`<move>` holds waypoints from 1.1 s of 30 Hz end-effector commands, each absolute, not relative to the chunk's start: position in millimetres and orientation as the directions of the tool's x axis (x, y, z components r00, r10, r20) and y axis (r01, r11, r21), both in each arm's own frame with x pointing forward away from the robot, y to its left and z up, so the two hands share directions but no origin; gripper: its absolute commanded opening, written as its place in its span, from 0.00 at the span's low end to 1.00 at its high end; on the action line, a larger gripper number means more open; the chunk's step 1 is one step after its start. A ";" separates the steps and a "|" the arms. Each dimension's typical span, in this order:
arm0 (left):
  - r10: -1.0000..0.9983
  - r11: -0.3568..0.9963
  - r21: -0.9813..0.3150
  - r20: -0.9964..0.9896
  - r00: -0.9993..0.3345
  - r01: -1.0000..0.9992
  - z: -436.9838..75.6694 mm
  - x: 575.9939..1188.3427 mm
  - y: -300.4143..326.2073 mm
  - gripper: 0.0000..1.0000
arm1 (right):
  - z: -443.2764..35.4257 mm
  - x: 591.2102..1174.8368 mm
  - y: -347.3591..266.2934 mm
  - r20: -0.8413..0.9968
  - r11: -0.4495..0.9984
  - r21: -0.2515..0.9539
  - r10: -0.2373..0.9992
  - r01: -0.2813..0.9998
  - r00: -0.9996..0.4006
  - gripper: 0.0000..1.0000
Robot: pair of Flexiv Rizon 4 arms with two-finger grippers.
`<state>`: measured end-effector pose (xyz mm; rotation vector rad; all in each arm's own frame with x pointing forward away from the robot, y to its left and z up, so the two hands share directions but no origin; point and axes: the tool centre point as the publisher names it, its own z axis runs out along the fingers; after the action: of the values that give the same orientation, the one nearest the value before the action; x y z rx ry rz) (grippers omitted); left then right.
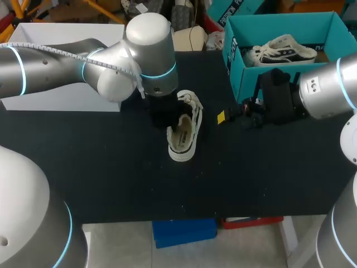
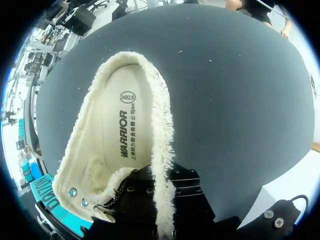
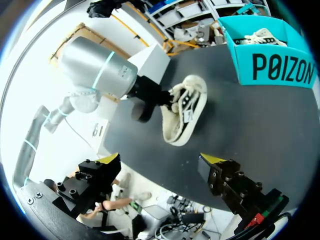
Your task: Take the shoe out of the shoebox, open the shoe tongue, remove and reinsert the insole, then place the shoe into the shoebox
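The shoe (image 1: 184, 131) stood upright near the middle of the black table (image 1: 111, 178), outside the shoebox, opening facing up. In the left wrist view its fleece-lined interior was exposed and the insole (image 2: 122, 135) sat flat inside. The left gripper (image 2: 162, 205) was clamped on the shoe's fleece collar edge, which ran between its two black fingers; the yellow tips were hidden. The right gripper (image 3: 162, 160) hung well above the table on the shoebox side of the shoe, apart from it, fingers spread wide and holding nothing. The teal shoebox (image 1: 245, 72) stood at the table's far right edge, uncovered, with a second shoe (image 1: 284, 50) inside.
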<state>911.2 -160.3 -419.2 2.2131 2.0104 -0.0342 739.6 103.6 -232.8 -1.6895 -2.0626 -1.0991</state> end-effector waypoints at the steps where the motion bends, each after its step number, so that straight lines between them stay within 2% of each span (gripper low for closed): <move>1: 0.985 -0.094 0.115 -0.135 0.109 0.989 -415.0 913.9 -162.9 0.00 | -232.4 739.7 104.2 0.620 0.040 0.386 0.729 0.922 -0.291 1.00; 8: 0.982 -0.068 0.130 -0.168 0.090 0.989 -376.8 915.7 -166.4 0.00 | -232.4 739.7 104.2 0.620 0.040 0.386 0.729 0.922 -0.291 1.00; 13: 0.978 0.002 0.157 -0.209 0.031 0.988 -327.3 914.7 -168.2 0.00 | -232.4 739.7 104.2 0.620 0.040 0.386 0.729 0.922 -0.291 1.00; 19: 0.940 0.208 0.202 -0.312 -0.138 0.957 -250.4 915.1 -164.0 0.00 | -232.4 739.7 104.2 0.620 0.040 0.386 0.729 0.922 -0.291 1.00; 24: 0.833 0.472 0.204 -0.422 -0.358 0.858 -197.7 922.0 -139.9 0.00 | -232.4 739.7 104.2 0.620 0.040 0.386 0.729 0.922 -0.291 1.00; 33: 0.667 0.701 0.173 -0.502 -0.550 0.692 -171.4 933.6 -49.3 0.00 | -232.4 739.7 104.2 0.620 0.040 0.386 0.729 0.922 -0.291 1.00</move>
<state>965.1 -100.1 -211.6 1.2841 2.3375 -0.0420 739.6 103.6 -232.8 -1.6894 -2.0626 -1.0991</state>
